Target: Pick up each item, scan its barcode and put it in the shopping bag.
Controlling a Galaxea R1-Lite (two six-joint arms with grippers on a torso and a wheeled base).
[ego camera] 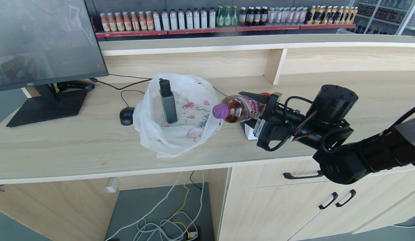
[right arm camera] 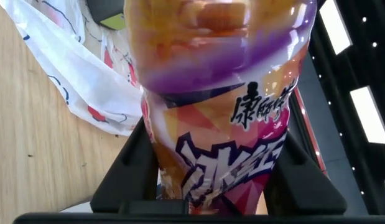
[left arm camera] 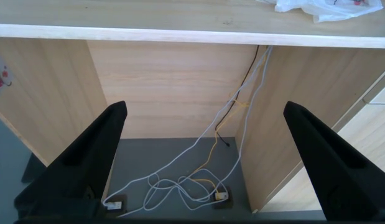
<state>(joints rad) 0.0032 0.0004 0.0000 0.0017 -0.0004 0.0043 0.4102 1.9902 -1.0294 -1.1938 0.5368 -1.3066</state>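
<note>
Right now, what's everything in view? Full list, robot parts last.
bottle: one, amber with a purple cap, held level beside the bag
shopping bag: one, white printed plastic, on the counter
dark device: one, grey-black, upright at the bag
mouse: one, black, left of the bag
monitor: one, dark, counter's left end
white box: one, under the right gripper
shelf bottles: many, mixed colours, back shelf
cables: several, white and yellow, floor
counter: one, light wood
left gripper: fingers apart, in front of counter
right gripper: clamping the bottle
</note>
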